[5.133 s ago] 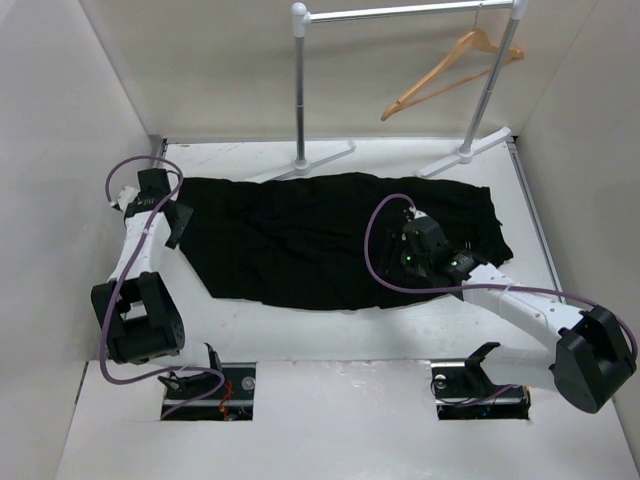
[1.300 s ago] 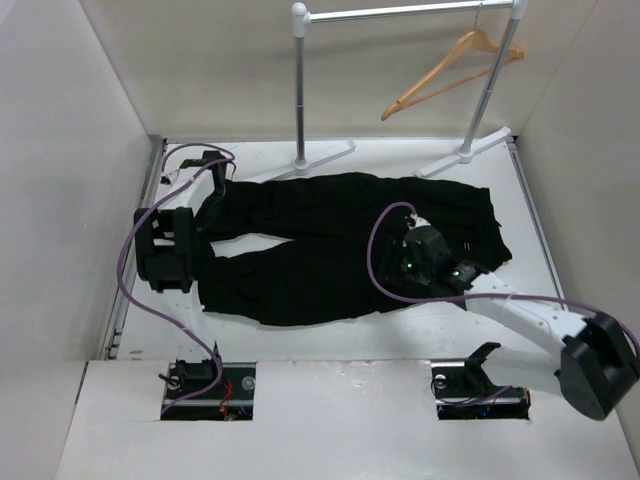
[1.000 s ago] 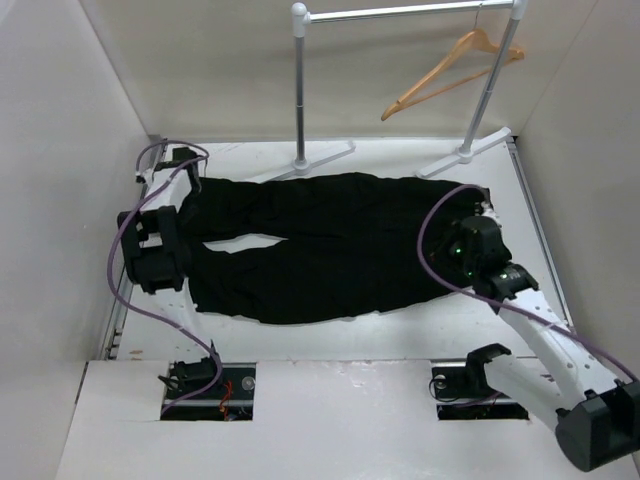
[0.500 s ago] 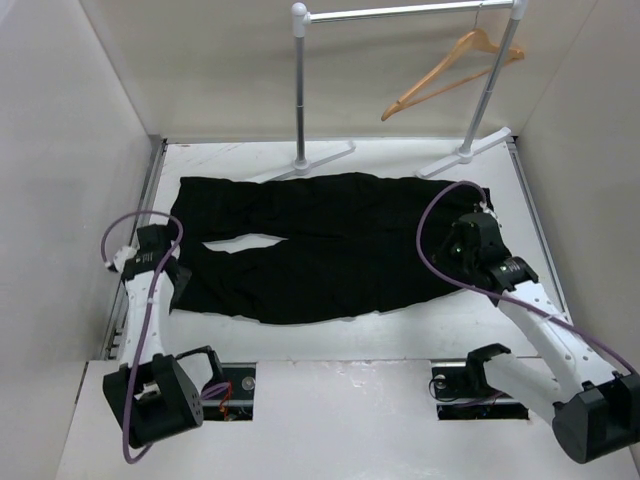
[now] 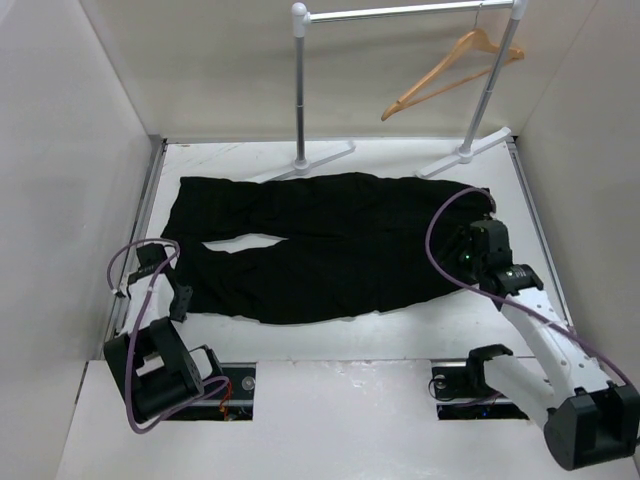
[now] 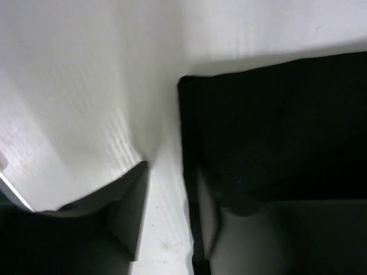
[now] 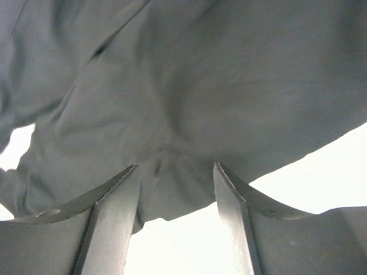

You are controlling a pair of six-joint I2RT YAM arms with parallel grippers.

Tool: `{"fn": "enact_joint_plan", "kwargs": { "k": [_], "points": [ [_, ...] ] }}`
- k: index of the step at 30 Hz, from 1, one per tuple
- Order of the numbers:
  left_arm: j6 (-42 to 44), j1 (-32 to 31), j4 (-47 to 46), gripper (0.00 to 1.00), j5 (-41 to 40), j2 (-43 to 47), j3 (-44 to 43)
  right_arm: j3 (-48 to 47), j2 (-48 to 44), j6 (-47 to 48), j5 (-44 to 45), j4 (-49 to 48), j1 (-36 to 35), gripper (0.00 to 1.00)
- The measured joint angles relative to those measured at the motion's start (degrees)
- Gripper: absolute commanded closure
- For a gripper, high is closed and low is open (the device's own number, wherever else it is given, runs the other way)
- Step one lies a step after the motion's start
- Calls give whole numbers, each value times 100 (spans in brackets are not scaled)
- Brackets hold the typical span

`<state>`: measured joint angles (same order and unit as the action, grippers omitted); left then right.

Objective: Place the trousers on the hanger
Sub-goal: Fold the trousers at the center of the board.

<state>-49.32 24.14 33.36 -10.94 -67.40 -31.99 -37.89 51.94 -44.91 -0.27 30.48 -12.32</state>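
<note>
Left gripper (image 6: 169,166) sits low at the near left corner of the white table (image 5: 400,160), fingers (image 6: 129,212) spread apart with bare table showing in the gap. In the left wrist view the cuff edge of the plain black cloth trousers (image 5: 320,240) runs right along the inner side of the right-hand finger; cannot tell if cloth and finger touch, and nothing is pinched. Trousers lie spread flat across the middle of the table, both legs pointing left with a narrow white gap between them near the cuffs, waist end to the right. Behind them at the far edge stands a grey metal rail stand (image 5: 400,12), its two feet resting on the table just beyond the cloth. Light tan wooden hanger (image 5: 450,70) hangs by its hook from the right part of that rail, tilted, well apart from the trousers and from both arms. Right gripper (image 7: 175,166) hovers above the waist end at the right, fingers (image 7: 112,223) spread wide, wrinkled cloth lying under and ahead of the tips but not clamped between them.
</note>
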Motion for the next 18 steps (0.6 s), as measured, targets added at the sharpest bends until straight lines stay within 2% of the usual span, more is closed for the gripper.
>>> {"fn": "enact_joint_plan", "kwargs": {
  "k": [2, 4, 9, 12, 18],
  "points": [
    [-39, 11, -199, 89, 11, 2, 24, 72, -66, -37, -20, 57, 409, 38],
    [-85, 13, -407, 94, 61, 17, 52, 166, -120, -103, -57, 70, 890, 38],
    [-144, -221, -529, 97, 197, 269, 81, 619, -227, -413, -33, 144, 2124, 43],
    [-160, -514, -407, 98, 188, 551, -2, 774, 48, -562, 66, 151, 2673, 45],
    [-164, -704, -254, 99, 177, 673, -129, 546, 1255, -743, 227, -240, 2922, 49]
  ]
}}
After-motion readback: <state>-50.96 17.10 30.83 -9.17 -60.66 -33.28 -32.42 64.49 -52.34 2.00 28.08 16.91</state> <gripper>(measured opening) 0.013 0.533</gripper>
